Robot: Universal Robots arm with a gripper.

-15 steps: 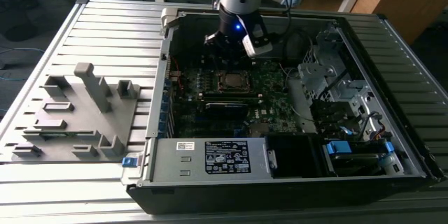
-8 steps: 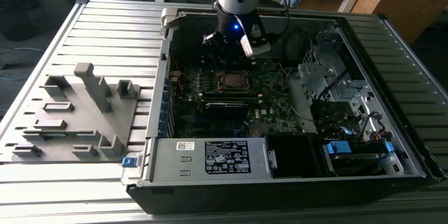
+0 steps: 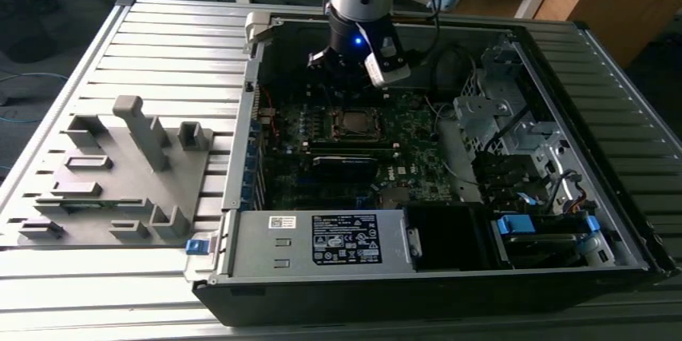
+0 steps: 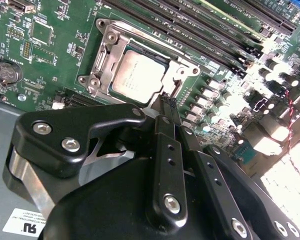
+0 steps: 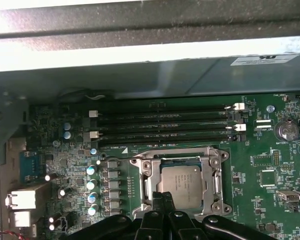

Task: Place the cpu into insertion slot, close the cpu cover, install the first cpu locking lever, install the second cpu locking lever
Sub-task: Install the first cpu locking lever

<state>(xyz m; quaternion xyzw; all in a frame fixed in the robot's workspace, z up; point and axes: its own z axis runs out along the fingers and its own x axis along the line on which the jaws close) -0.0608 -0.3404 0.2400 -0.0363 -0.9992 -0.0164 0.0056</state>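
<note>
The cpu (image 4: 137, 76) (image 5: 182, 186) lies flat in the insertion slot (image 3: 352, 121) on the green motherboard, silver top up. The cpu cover (image 4: 106, 47) (image 5: 180, 159) lies down around it as a silvery frame, the chip showing through its window. In the exterior view my gripper (image 3: 354, 85) hangs inside the open computer case, just behind the socket. In both wrist views my gripper (image 4: 167, 106) (image 5: 163, 199) is shut, its black fingertips pressed together at the socket's edge. A thin bent lever end (image 4: 176, 89) sits right beside the tips; I cannot tell whether they touch it.
Long black memory slots (image 5: 165, 125) (image 4: 190, 30) run along one side of the socket, capacitors (image 5: 91, 182) along another. A coin battery (image 5: 285, 131) sits nearby. The case holds a power supply (image 3: 319, 237) and a drive cage (image 3: 501, 117). A grey fixture tray (image 3: 117, 173) lies at the exterior view's left.
</note>
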